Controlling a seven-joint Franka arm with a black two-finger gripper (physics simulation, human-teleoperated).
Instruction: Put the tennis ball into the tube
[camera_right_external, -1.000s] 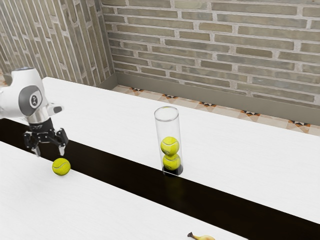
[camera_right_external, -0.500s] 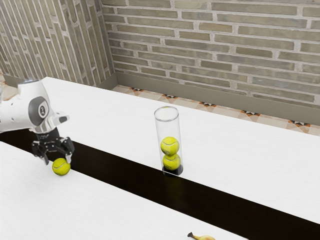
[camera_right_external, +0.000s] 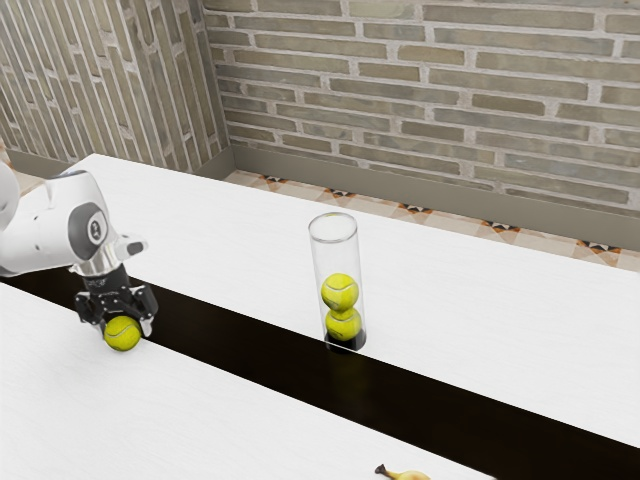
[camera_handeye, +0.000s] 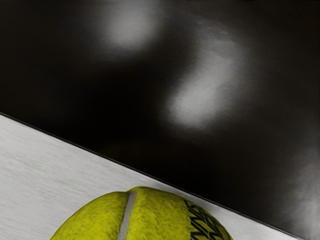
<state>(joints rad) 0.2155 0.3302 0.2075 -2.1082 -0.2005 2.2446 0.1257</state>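
– Where's the loose tennis ball (camera_right_external: 122, 334)?

– On the table (camera_right_external: 230, 420), toward the exterior view's left, on the white surface just beside the dark band (camera_right_external: 240, 345), at the edge away from the table's far side. The pincer (camera_right_external: 125, 327) is right down over it.

– Has it got hold of it?

– No, the fingers stand wide apart, one on either side of the ball. Whether either one touches it, I can't tell.

– And the tube (camera_right_external: 318, 262)?

– Clear, upright, well apart from the pincer, at the band's edge nearer the table's far edge. Two balls are in it, one on top of the other: the lower ball (camera_right_external: 343, 324) down by the dark base (camera_right_external: 346, 342), the upper ball (camera_right_external: 340, 291) resting on it. Above them there's free room up to the rim.

– Anything else in the exterior view?

– A banana (camera_right_external: 407, 476) near the bottom edge, partly cut off, and a brick wall (camera_right_external: 420, 100) beyond the table's far edge.

– What does the wrist view add?

– The loose ball up close, with its grey seam and some black lettering that I can't make out in the exterior view. The band's straight edge runs right by it, and blurred pale patches lie on the dark.
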